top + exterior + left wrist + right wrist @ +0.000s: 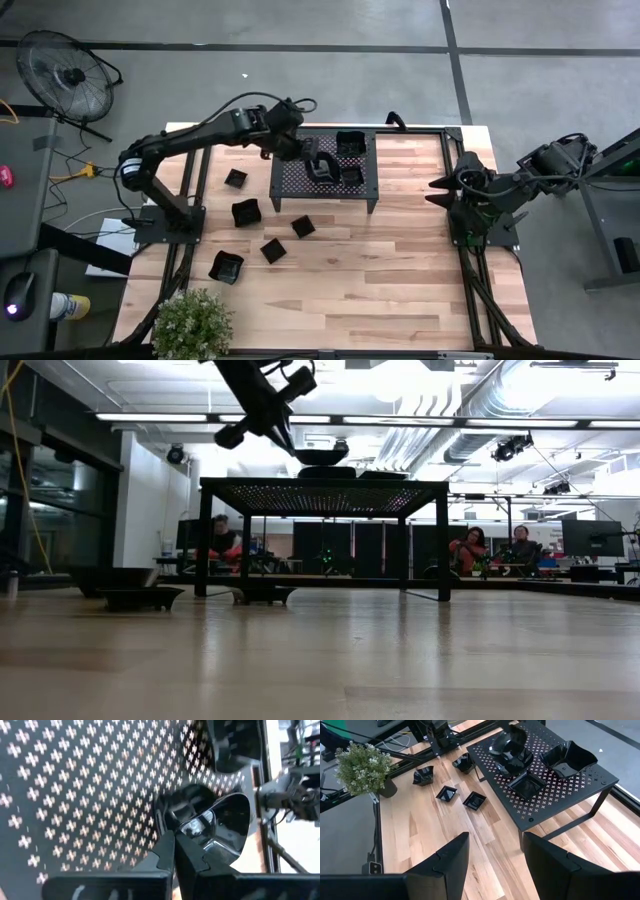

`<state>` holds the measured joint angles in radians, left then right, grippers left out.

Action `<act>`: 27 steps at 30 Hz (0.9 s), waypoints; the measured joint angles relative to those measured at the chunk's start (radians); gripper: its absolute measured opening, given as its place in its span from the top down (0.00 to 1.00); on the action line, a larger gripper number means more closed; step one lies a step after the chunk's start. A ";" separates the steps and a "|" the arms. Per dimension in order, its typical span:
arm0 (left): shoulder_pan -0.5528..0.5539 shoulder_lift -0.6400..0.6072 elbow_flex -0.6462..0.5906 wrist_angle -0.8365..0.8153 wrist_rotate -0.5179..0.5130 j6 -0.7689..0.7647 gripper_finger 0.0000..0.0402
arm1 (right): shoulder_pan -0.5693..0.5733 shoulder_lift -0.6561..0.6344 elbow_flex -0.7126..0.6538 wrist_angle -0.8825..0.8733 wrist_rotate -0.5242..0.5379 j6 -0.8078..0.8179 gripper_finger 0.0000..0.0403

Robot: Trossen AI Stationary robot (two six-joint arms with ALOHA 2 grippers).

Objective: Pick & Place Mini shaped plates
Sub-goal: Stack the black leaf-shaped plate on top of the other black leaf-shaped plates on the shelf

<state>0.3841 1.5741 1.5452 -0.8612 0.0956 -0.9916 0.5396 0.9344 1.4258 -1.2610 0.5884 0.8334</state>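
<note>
Black plate (pixel 227 827) in left tool (pixel 174 851)

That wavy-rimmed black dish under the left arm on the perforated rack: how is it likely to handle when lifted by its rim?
The wavy-rimmed dish looks glossy, so it may slip between the shut fingers of the left gripper. It looks rigid, probably keeping its shape. Held by one edge, it may tilt, and could slide on the perforated rack.

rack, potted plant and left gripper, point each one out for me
rack (pixel 570 782), right wrist view, bare perforated top near its front corner
potted plant (pixel 192 322), high view, middle of the leaves
left gripper (pixel 174 851), left wrist view, between its closed fingertips
</note>
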 joint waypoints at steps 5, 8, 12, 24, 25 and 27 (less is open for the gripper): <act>0.017 0.002 0.000 0.007 0.010 0.017 1.00 | 0.000 0.000 0.000 0.000 -0.007 0.017 0.55; 0.015 0.002 0.000 0.007 0.008 0.023 1.00 | 0.000 0.000 0.000 0.000 -0.007 0.020 0.55; 0.015 0.002 0.000 0.007 0.012 0.047 1.00 | 0.000 0.000 0.000 0.000 -0.006 0.028 0.55; 0.015 0.002 0.000 0.036 0.017 0.105 1.00 | 0.000 0.000 0.000 0.000 0.000 0.068 0.55; 0.015 0.002 0.000 0.037 0.023 0.109 1.00 | 0.000 0.000 0.000 0.000 0.001 0.072 0.55; 0.016 0.002 0.000 0.038 0.025 0.120 1.00 | 0.000 0.000 0.000 0.000 0.006 0.082 0.55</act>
<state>0.4003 1.5764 1.5452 -0.8230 0.1211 -0.8711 0.5396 0.9348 1.4257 -1.2610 0.5949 0.9157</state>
